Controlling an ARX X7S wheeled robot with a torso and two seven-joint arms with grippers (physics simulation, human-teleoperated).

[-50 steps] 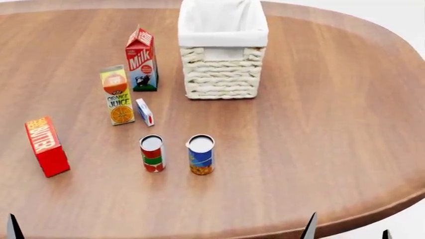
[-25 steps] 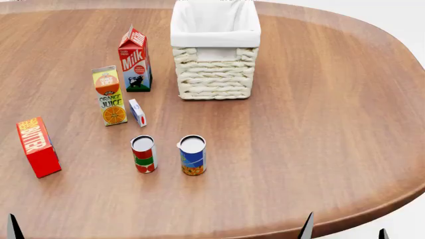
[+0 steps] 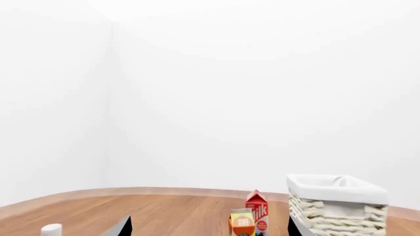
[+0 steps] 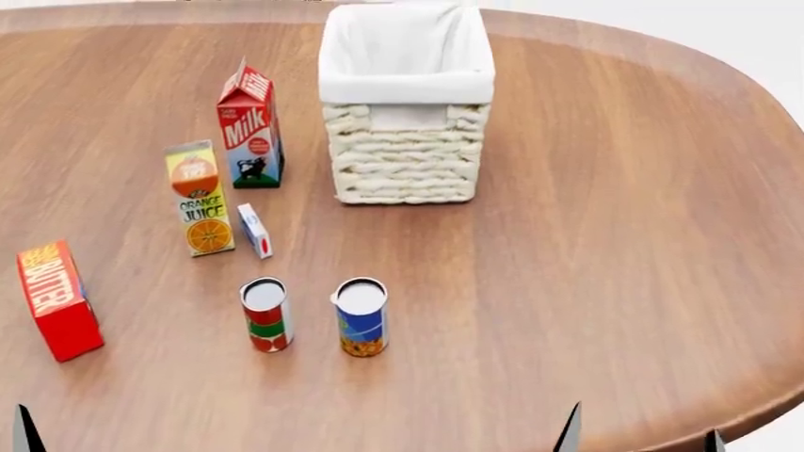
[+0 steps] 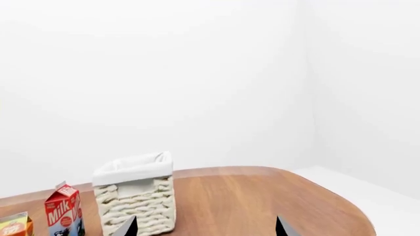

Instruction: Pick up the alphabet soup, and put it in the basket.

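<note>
The alphabet soup, a small can with a blue label and pale top, stands upright on the near middle of the table. The basket, cream wicker with a white lining, stands well behind it, and also shows in the left wrist view and the right wrist view. My left gripper is open and empty; one of its fingertips shows at the near left edge. My right gripper is open and empty at the near edge, right of the can. It shows in its own view.
A red-and-green can stands just left of the soup. A small box, orange juice carton and milk carton stand behind it. A red butter box is at the far left. The round wooden table's edge curves at the near right.
The head view has shifted: the soup, cartons and basket sit lower and slightly more to the left in the picture. Nothing on the table has moved. Both grippers stay at the near edge.
</note>
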